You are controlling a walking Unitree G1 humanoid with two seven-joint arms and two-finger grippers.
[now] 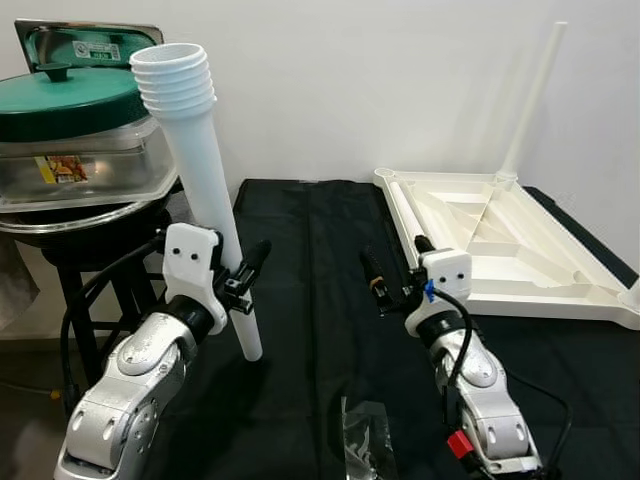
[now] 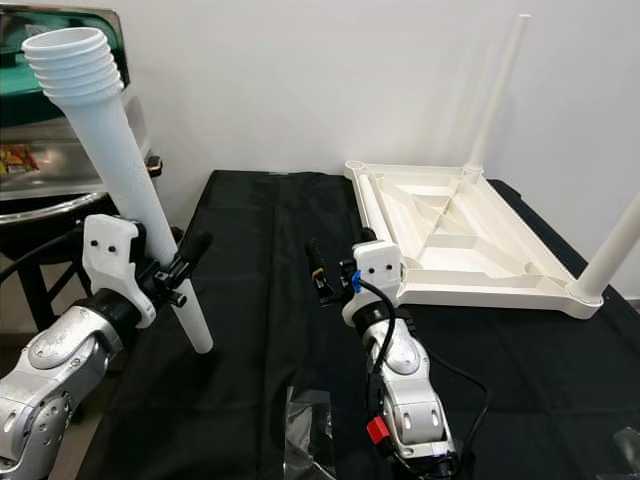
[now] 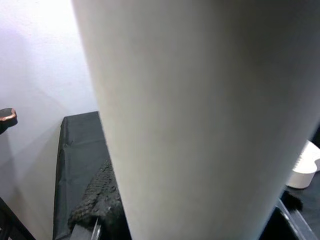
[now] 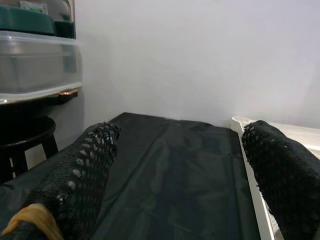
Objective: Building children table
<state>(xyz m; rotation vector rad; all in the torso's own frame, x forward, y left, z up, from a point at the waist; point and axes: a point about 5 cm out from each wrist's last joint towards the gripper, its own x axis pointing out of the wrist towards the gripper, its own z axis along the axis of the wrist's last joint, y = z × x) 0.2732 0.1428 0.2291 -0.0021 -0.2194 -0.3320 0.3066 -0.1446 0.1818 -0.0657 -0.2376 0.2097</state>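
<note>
We pinch the long white plastic table leg (image 1: 205, 190) low on its shaft in our left end effector (image 1: 243, 283), judging it light, stiff and slippery, while our right end effector (image 1: 398, 268) hovers spread beside the upturned white plastic tabletop (image 1: 520, 255) on the black-clothed surface (image 1: 300, 300).

Left gripper (image 1: 243, 280) raised, jaws clamped; right gripper (image 1: 397, 268) forward, jaws spread apart.

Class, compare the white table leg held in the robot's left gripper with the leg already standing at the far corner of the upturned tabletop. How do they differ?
The held leg is loose, gripped by the left gripper and tilted over the black cloth; the far-corner leg is fixed upright on the tabletop. The held leg's ribbed open end points up, while the fitted leg's slim end points up. Both are white, tapered plastic tubes.
</note>
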